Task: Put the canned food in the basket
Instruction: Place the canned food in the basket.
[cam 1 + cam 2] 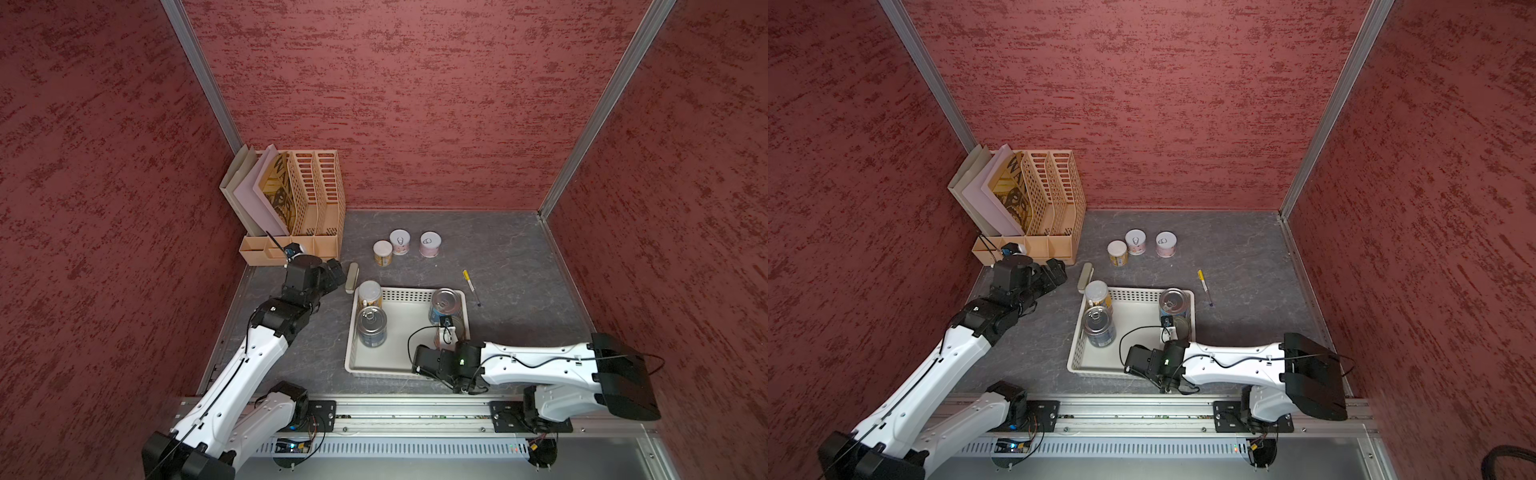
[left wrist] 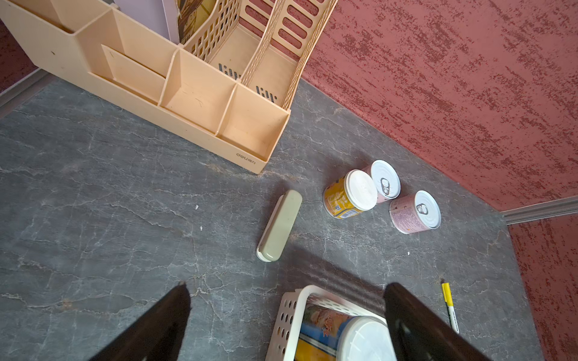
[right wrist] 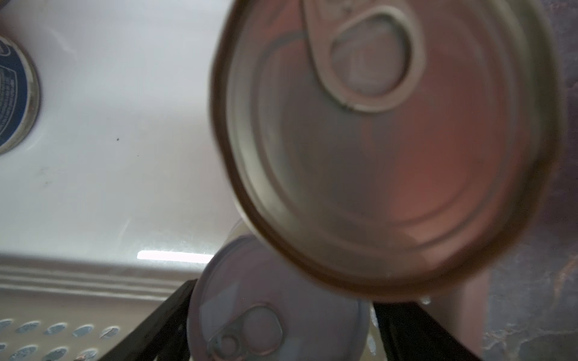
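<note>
Centre-low of the frame in both top views: white basket on the grey marble-look table. I can see five cans in it.
- A yellow-label can w/ white lid stands in its upper-left corner.
- A metal-top can w/ blue label is just below that one.
- A second metal-top can is in the upper-right corner.
- Another can is right beside that, and a white pull-tab can is under the R wrist.

The R gripper is down in the basket, its fingers on either side of the pull-tab can. There's a thin sliver of light on one side, but I can't tell if it's pinching the can or not.

Three more cans stand outside on the table, above the basket toward the back wall. A small yellow can has a pink can just beside it. A second pink can is a bit apart to the right.

The L gripper is left of the basket's upper-left corner, spread wide w/ nothing btw its fingers. A beige bar lies just beside it. A yellow-capped pen lies upper right of the basket. A peach file rack fills the back-left corner.
</note>
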You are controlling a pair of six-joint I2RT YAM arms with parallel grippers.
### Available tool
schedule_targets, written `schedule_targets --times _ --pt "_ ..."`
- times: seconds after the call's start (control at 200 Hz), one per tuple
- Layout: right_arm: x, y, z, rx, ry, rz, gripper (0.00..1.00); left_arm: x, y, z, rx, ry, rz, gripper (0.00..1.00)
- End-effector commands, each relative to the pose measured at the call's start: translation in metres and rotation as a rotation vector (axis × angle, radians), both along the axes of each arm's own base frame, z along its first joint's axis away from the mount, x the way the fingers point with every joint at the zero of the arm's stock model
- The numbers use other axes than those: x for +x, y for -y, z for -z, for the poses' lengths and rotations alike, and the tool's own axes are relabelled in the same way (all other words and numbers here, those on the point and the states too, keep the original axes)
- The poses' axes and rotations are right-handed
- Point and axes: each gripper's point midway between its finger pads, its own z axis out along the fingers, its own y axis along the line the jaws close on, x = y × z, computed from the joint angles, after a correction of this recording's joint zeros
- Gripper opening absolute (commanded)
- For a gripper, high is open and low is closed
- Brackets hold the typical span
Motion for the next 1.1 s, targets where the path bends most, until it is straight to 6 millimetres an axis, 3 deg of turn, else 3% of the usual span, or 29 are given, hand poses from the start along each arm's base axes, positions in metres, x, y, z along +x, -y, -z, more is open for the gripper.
schedule_targets --times 0.0,0.095,0.281,0.726,0.892,1.092 --pt "-0.002 0.033 -0.003 -0.188 -0.009 -0.037 0.92 -0.001 -0.002 -0.007 -0.014 0.013 -0.010 1.00" --pt "0.001 0.028 -0.008 -0.192 0.002 -0.047 0.91 -0.001 -0.002 -0.008 -0.015 0.017 -0.009 1.00" --pt "0.005 0.032 -0.008 -0.280 0.006 -0.050 0.80 -0.001 -0.002 -0.008 -0.016 0.017 -0.009 1.00" --pt "0.005 0.045 -0.021 -0.293 0.027 -0.045 0.74 0.000 0.000 -0.008 -0.020 0.016 0.000 1.00" --pt "0.005 0.042 -0.018 -0.290 0.025 -0.058 0.74 0.000 0.000 -0.007 -0.021 0.015 0.003 1.00" --pt "0.005 0.026 -0.012 -0.240 0.010 -0.108 0.83 0.002 0.002 -0.004 -0.021 -0.001 0.007 1.00"
